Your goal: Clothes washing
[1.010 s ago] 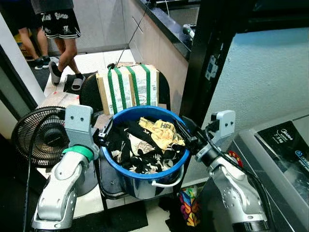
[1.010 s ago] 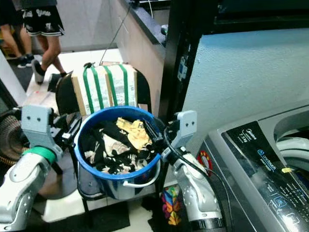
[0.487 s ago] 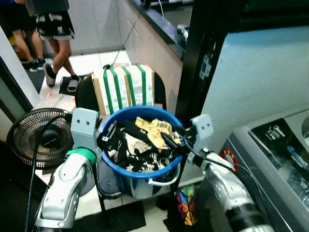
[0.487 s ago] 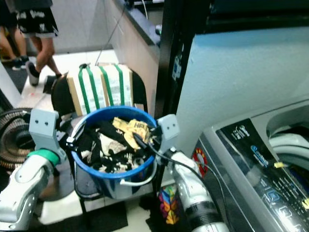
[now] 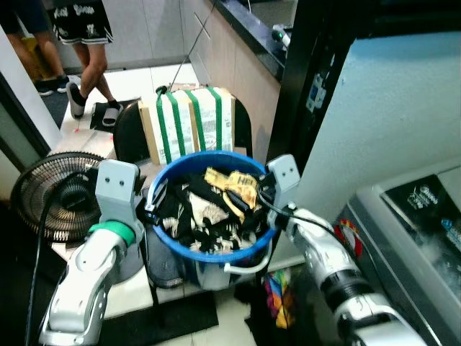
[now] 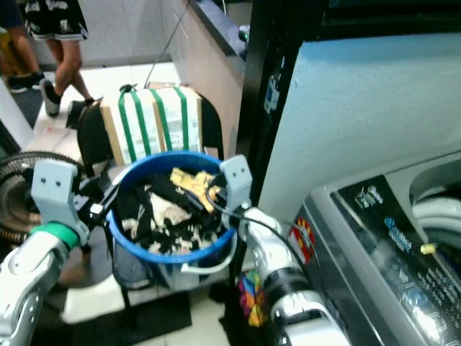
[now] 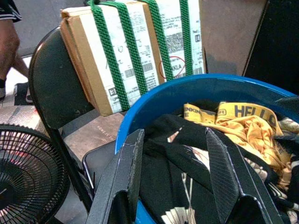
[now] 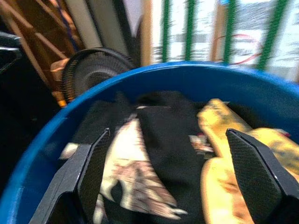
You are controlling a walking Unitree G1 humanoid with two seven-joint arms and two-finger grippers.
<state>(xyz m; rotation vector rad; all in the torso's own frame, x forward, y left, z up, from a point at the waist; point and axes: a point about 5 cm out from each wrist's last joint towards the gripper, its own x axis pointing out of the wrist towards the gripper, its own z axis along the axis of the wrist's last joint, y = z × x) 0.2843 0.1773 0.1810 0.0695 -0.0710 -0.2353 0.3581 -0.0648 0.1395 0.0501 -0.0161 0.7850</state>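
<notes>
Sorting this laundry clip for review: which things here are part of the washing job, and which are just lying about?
Part of the job:
- blue bucket
- clothes piled in it, with a yellow garment on top
- washing machine
- left claw, open at the bucket's rim
- right claw, open above the clothes

Lying about:
- strapped cardboard box
- black chair
- floor fan
- person behind

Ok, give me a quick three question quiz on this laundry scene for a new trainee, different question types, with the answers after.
1. True or false: the right gripper is open over the clothes in the blue bucket.
2. The yellow garment lies nearer which gripper? A) left B) right
3. Fill in: the box with green straps rests on a black ____ behind the bucket.

Key: 1 true; 2 B; 3 chair. The left gripper is open at the bucket's left rim.
</notes>
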